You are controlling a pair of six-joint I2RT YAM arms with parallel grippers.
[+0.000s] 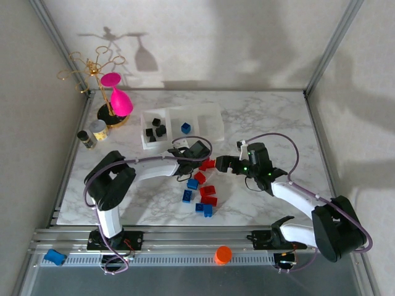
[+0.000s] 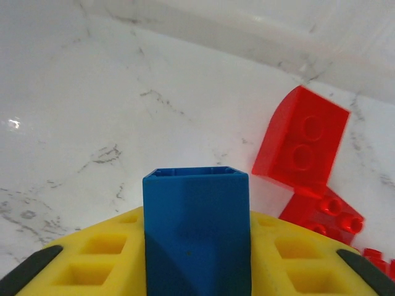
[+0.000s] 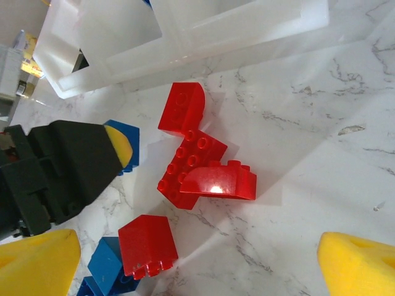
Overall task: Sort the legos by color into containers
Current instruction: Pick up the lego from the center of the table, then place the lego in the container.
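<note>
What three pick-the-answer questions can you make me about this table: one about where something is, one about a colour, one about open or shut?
1. Which of the containers holds the black legos?
A) left bin
B) middle bin
C) right bin

2. What colour is the lego in the left hand?
A) red
B) blue
C) black

3. How is the right hand?
A) wide open
B) shut on a red lego
C) shut on nothing

Answers: 1 A, the top view shows them in the left bin. 2 B, the left wrist view shows a blue one clamped. 3 A, its gap is wide and grips nothing.
</note>
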